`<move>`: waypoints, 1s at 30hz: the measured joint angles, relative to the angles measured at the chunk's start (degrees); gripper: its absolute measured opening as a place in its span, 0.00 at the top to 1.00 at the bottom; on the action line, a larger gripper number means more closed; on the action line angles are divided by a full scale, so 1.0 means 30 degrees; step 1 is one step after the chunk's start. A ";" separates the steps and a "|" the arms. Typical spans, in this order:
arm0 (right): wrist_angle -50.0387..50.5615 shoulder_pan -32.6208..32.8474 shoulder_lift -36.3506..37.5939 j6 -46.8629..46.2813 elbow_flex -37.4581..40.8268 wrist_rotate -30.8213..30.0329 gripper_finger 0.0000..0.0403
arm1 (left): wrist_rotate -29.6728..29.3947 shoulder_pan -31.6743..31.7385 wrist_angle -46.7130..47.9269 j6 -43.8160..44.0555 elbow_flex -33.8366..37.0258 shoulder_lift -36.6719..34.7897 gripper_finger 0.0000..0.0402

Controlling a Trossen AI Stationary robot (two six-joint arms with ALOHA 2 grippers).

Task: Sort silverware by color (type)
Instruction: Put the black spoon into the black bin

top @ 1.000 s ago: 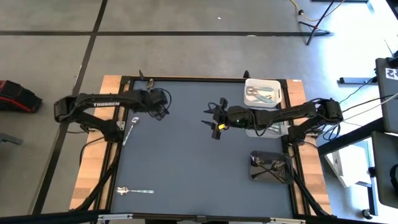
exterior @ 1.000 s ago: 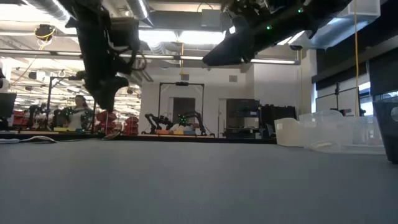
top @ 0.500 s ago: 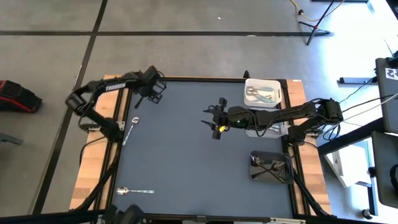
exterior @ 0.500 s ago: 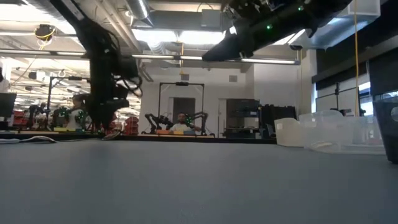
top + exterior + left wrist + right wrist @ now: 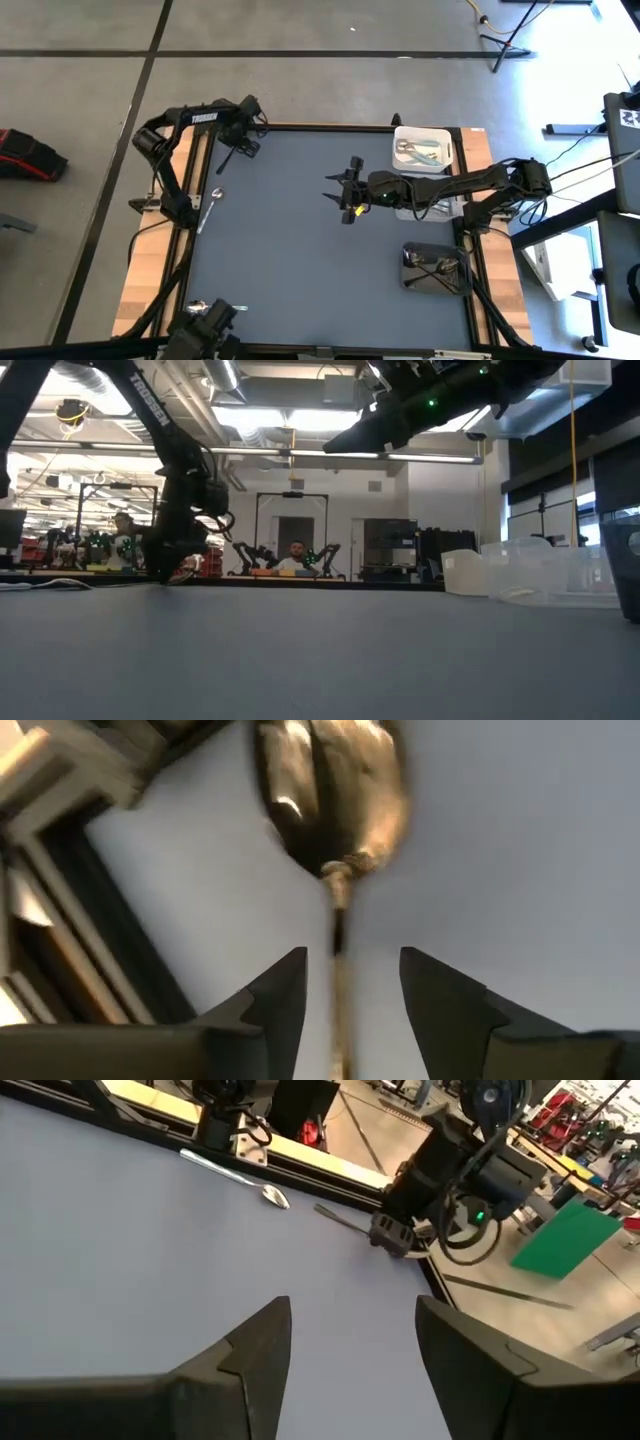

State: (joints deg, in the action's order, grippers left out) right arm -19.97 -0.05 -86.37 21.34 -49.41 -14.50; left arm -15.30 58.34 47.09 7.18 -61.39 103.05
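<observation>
A dark bronze-looking spoon [image 5: 335,810] lies flat on the grey mat by the far-left corner. Its thin handle [image 5: 336,970] runs back between my left gripper's [image 5: 345,995] open fingers, which stand on either side of it without touching. From above, that gripper [image 5: 243,140] sits low at the same corner. My right gripper [image 5: 345,197] hovers open above the middle of the mat and holds nothing. A silver spoon [image 5: 213,205] lies at the left edge. Another silver spoon [image 5: 200,306] lies at the near-left corner.
A white bin [image 5: 422,147] with silverware stands at the far right. A clear bin [image 5: 432,208] sits under the right arm, and a dark bin [image 5: 435,268] with utensils stands nearer. The wooden table frame [image 5: 60,870] borders the corner. People sit in the room behind [image 5: 295,555].
My left gripper has swung from beside the left-edge spoon toward the far-left corner and come down low over the dark spoon, turning as it went. A dark shape has come in over the near edge by the near-left spoon.
</observation>
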 joint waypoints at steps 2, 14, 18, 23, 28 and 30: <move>-0.0022 0.0000 0.0000 0.0014 0.0000 0.0000 0.49 | -0.0114 0.0142 0.0072 0.0029 -0.0401 0.0345 0.63; -0.0639 0.0007 0.0000 0.0014 0.0000 0.0008 0.49 | 0.1620 -0.0100 0.2046 -0.2897 -0.1894 0.2403 0.83; -0.0537 0.0007 0.0000 0.0004 0.0000 0.0044 0.49 | 0.1932 -0.0022 0.2060 -0.3038 -0.1882 0.2504 0.97; -0.0306 0.0007 0.0000 -0.0116 0.0000 0.0051 0.49 | 0.1167 -0.0552 0.2155 -0.3144 -0.1801 0.2164 0.98; 0.0015 0.0007 0.0000 -0.1745 0.0000 0.0710 0.49 | 0.0164 -0.2616 0.2221 -0.3155 -0.1678 0.0105 0.98; -0.0291 0.0023 0.0000 -0.2077 0.0000 0.0123 0.49 | 0.0234 -0.3555 0.1948 -0.3172 -0.1718 -0.1155 0.98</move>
State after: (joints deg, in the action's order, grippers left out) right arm -20.84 0.02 -86.37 15.11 -49.41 -14.13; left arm -14.60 47.67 52.94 -2.34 -66.54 99.59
